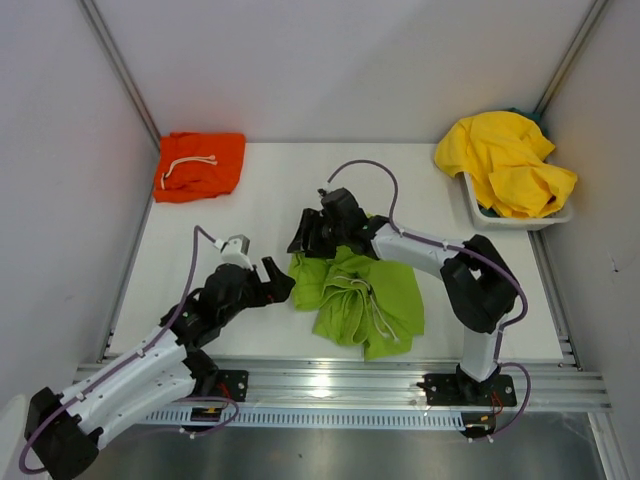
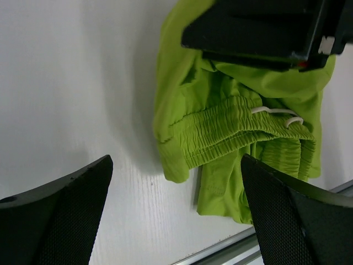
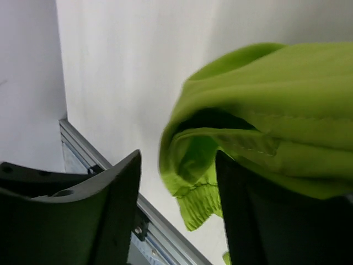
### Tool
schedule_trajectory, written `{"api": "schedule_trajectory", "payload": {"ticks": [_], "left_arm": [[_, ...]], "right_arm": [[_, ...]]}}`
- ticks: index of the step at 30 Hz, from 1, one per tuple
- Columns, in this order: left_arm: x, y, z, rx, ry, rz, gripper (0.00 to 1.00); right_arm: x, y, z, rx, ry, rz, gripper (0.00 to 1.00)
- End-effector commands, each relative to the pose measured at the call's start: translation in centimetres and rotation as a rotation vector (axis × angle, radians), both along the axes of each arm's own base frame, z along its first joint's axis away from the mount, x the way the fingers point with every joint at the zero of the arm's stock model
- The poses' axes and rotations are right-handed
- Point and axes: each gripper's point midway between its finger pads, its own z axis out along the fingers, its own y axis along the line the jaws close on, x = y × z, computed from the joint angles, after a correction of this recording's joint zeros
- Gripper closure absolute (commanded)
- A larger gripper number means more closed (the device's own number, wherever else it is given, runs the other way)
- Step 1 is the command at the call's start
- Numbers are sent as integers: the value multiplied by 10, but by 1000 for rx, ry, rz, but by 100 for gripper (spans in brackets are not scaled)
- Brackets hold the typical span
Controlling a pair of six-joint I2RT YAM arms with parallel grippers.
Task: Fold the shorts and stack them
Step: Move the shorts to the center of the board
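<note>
Top external view: the lime green shorts (image 1: 365, 295) lie bunched and part-doubled on the white table (image 1: 260, 200), near its front edge and between the two arms. A folded pair of orange shorts (image 1: 200, 165) sits at the far left corner, and yellow shorts (image 1: 510, 160) are heaped in a white bin (image 1: 480, 208) at the far right. The left gripper (image 1: 278, 280) stands just beside the left edge of the green fabric, jaws spread wide and holding nothing. The right gripper (image 1: 305, 242) sits at the upper left corner of the green pair. In the right wrist view its fingers stand apart with bare table showing in the gap, and fabric is draped over one finger rather than pinched between the two, so we treat it as released. We judge the garment to be light, limp and easily dragged. It will sag from any single grip point and will slide on the smooth table rather than hold a crease. We recommend taking hold at the gathered elastic waistband (image 2: 231, 130), the thickest and firmest part, or at two corners together, and keeping clear of the loose white drawstring (image 2: 276, 115). Several things are obscured. In the left wrist view the other arm's black housing covers the top of the shorts. The right wrist view is blurred, so we cannot tell whether the cloth has snagged on the finger. The leg openings are tucked under folds, and no logo is visible. The yellow heap cannot be counted.
</note>
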Motion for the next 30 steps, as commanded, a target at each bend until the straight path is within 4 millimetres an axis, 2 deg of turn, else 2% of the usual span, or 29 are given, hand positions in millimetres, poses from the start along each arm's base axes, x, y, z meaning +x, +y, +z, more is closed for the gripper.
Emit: {"api": "schedule_trajectory", "payload": {"ticks": [1,3,6,9,10,13,14,15,17,19,20,21,24,25,26,27,28,30], "left_arm": [[8,-12,3,7,-62,-4,1],[8,-15,0,15,-59,-9,1],[9,-15,-9,44,-34,4,1],[9,-6,-24,96,25,61,1],[9,-1,-31,133,50,82,1],[7,2,-43,163,90,92,2],[5,-2,-47,157,103,72,3],[4,-5,-51,148,113,63,3],[5,-15,-54,121,125,36,4],[6,-19,-62,127,149,35,4],[7,-20,-62,129,151,35,4],[10,-22,-60,131,145,37,5],[18,-26,-60,149,136,36,14],[18,-27,-64,160,144,30,27],[19,-28,-65,162,145,26,34],[19,-32,-68,166,154,14,41],[20,-34,-67,164,155,6,49],[21,-38,-68,158,160,-5,55]], "right_arm": [[9,21,26,43,-45,80,37],[11,23,31,42,-55,89,31],[16,22,41,44,-82,85,31],[18,14,40,29,-80,69,31],[19,8,37,15,-84,55,31],[21,-5,44,5,-108,25,32],[22,-12,42,-2,-107,14,32],[21,-15,52,10,-122,6,32],[21,-26,52,-4,-127,-17,32],[23,-37,66,-3,-160,-40,32],[20,-43,65,-13,-159,-45,32],[21,-50,74,-8,-180,-56,32],[20,-71,73,-25,-176,-89,33],[19,-79,82,-14,-193,-103,32],[19,-87,83,-14,-197,-116,32],[21,-102,76,-27,-183,-146,33],[21,-112,84,-13,-196,-163,33],[22,-129,83,-15,-197,-186,33]]}}
